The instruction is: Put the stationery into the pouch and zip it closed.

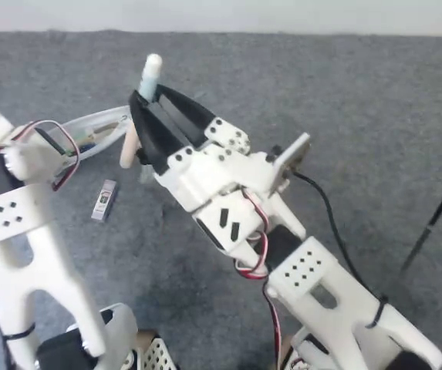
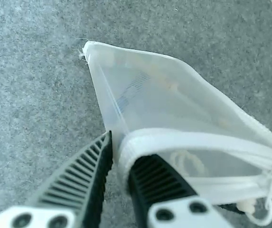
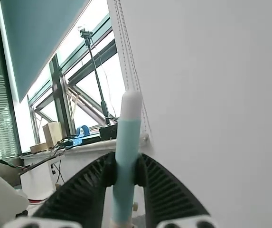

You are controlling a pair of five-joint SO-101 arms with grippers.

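Pen (image 1: 151, 73): pale blue barrel, white rounded cap. Pinched mid-barrel between the black ribbed jaws of the right gripper (image 1: 148, 94), upper-left centre of the high view. Same grip in the right wrist view, jaws of the right gripper (image 3: 125, 164) pressed on both sides of the pen (image 3: 126, 137). Long axis near vertical in the high view, cap toward the top edge, leaning slightly right, cap end clear of the jaws. Beige rod end (image 1: 129, 145) below the jaws, in line with the barrel; same item or separate, cannot tell.

Pouch (image 1: 101, 125): white, translucent, upper left of the high view, just beside the right gripper. Long axis running left to right, rising slightly to the right. Rim of the pouch (image 2: 173, 104) pinched by the left gripper (image 2: 121, 149), one finger outside, the other under the white zip band. Zip pull (image 2: 264, 211) with a white cord at the far end of the band.

Small grey block (image 1: 105, 199) flat on the grey carpet (image 1: 344, 92), lower left of the pen. Black cable tie tail sticking out diagonally from the right arm near the right edge.
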